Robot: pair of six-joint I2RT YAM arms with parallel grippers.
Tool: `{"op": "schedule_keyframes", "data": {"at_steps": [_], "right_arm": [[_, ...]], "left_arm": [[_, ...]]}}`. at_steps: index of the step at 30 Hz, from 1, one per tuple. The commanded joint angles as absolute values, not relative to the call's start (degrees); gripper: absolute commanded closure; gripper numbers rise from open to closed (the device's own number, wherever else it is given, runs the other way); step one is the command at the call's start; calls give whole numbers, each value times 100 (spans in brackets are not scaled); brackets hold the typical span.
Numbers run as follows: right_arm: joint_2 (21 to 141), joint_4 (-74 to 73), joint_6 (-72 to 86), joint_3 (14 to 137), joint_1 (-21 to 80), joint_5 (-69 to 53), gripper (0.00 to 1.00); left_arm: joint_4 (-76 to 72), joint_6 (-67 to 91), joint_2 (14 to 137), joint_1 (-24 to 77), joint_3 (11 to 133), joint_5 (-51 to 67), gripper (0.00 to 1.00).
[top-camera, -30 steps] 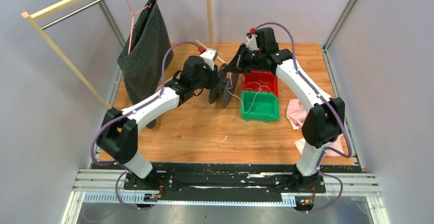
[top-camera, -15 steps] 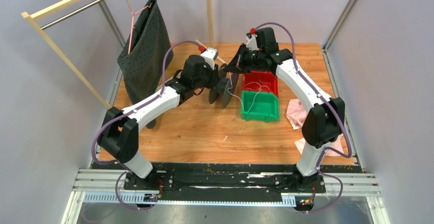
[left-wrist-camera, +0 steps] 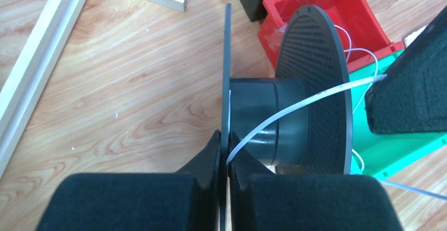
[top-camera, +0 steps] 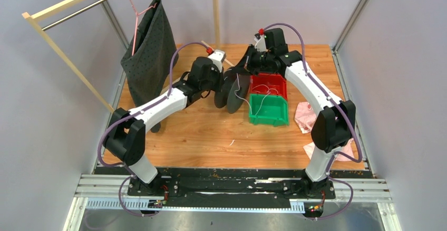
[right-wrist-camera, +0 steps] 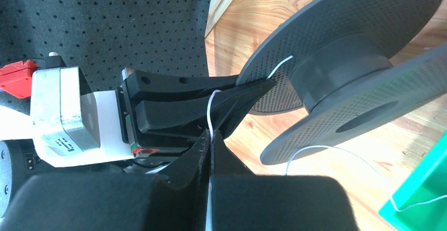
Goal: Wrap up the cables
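Observation:
A dark grey spool (top-camera: 232, 91) with two perforated discs is held above the table's middle. My left gripper (left-wrist-camera: 225, 136) is shut on the thin edge of its near disc (left-wrist-camera: 227, 57); it also shows in the top view (top-camera: 226, 82). A thin white cable (left-wrist-camera: 311, 96) runs from the left jaws across the hub (left-wrist-camera: 263, 125) towards the right. My right gripper (right-wrist-camera: 210, 135) is shut on this cable (right-wrist-camera: 212, 107), just beside the spool (right-wrist-camera: 337, 67); it also shows in the top view (top-camera: 244, 68). More cable (top-camera: 243, 100) trails down into the green bin (top-camera: 268, 116).
A red bin (top-camera: 268, 78) sits behind the green one, with loose white wire in it. A dark dotted cloth on a pink hanger (top-camera: 150, 46) hangs from a wooden rack at the back left. Pink cloths (top-camera: 305, 116) lie at the right edge.
My left gripper has closed on the spool, which has tilted a little. My right gripper has stayed close by, still on the cable.

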State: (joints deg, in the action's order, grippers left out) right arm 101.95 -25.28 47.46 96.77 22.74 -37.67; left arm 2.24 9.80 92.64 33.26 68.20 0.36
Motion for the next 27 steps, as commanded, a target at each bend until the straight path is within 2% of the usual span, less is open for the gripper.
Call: {"op": "schedule_keyframes", "data": {"at_steps": [1,2,3,5,7,10,13,17,23,27], "right_arm": [[10206,-2288,4871,9510,2148,-4038,99],[10192,-2234,4884,9464,2138,-4083,98],[10181,-2207,4879,9445,2124,-4102,89],[10136,-2206,4821,9416,2091,-4112,62],[10088,-2206,4755,9394,2053,-4147,42],[9947,-2257,4571,9413,1939,-4241,30],[9622,-2268,4295,9357,1732,-4346,25],[8974,-2285,3396,9052,1367,-4281,24],[8200,-2375,1060,7955,1536,-3319,32],[7825,-1273,86,6839,1910,-3206,36]], "left_arm": [[147,990,9377,3358,7039,36,100],[147,1011,9390,3360,7044,32,100],[143,1019,9395,3361,7049,31,100],[144,1019,9395,3360,7060,70,100],[150,1027,9374,3360,7068,79,100],[192,1010,9284,3364,7086,82,100],[512,775,9091,3347,7250,32,100],[1855,311,8861,3168,8064,94,100],[3702,179,8806,2745,9757,305,100],[4208,364,8813,2699,10533,212,100]]}}
